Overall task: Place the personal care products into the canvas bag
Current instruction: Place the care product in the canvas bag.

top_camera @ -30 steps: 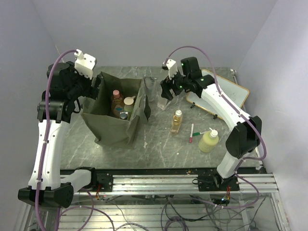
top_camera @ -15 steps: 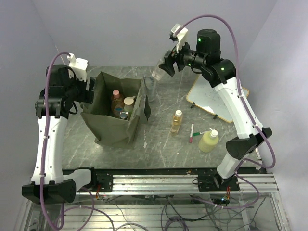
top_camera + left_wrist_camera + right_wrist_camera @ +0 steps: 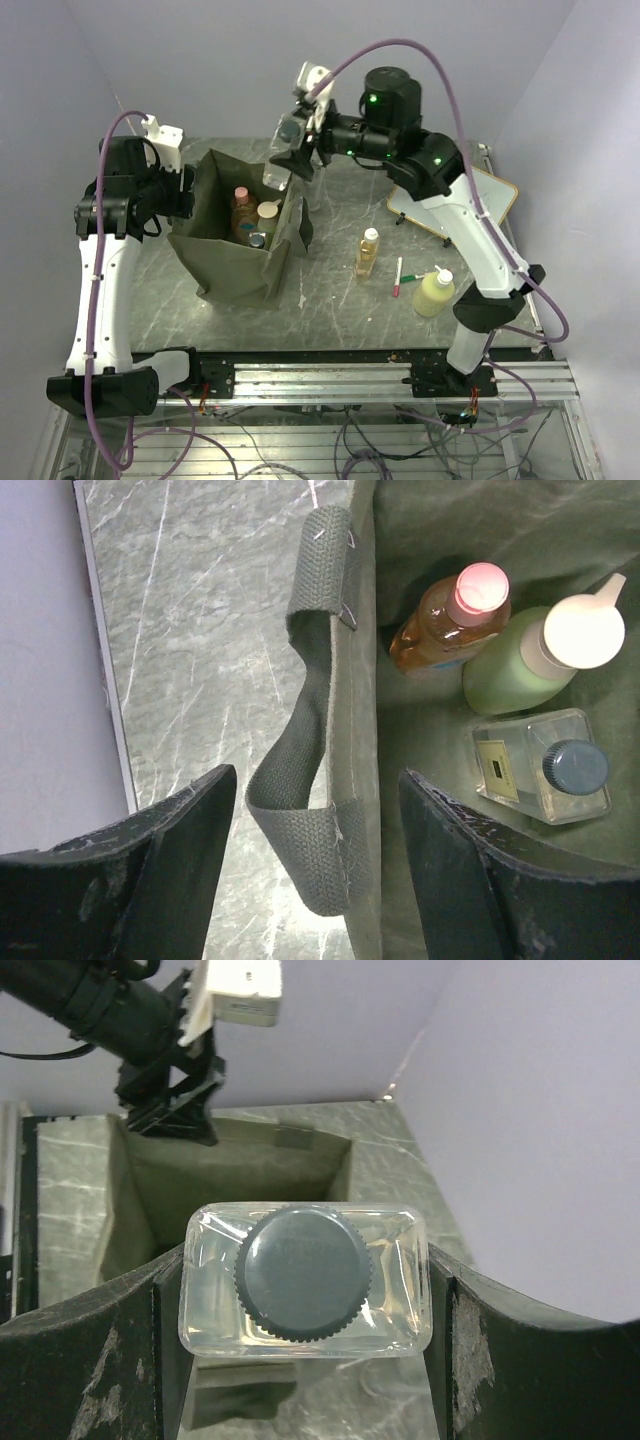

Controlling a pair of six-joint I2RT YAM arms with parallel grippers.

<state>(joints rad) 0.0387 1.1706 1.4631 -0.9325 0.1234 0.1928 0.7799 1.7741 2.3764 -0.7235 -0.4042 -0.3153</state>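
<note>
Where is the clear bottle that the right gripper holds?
Top view: the clear bottle hangs in the right gripper, above the canvas bag's far right rim, not yet inside.

Six bottles are counted. Three in the canvas bag [image 3: 235, 265]: amber bottle [image 3: 440, 625], green bottle [image 3: 515, 665], clear bottle [image 3: 540, 770]. One held clear bottle [image 3: 305, 1280] in the right end effector [image 3: 288, 160]. Two on the counter [image 3: 330, 300]: small yellow bottle [image 3: 367, 252], pale bottle [image 3: 433, 293]. Two marker pens: red pen [image 3: 398, 275], green pen [image 3: 414, 276]. One whiteboard [image 3: 492, 190].

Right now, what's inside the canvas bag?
An amber bottle, a pale green bottle and a clear dark-capped bottle. Part of the canvas bag floor is hidden behind the left gripper.
</note>
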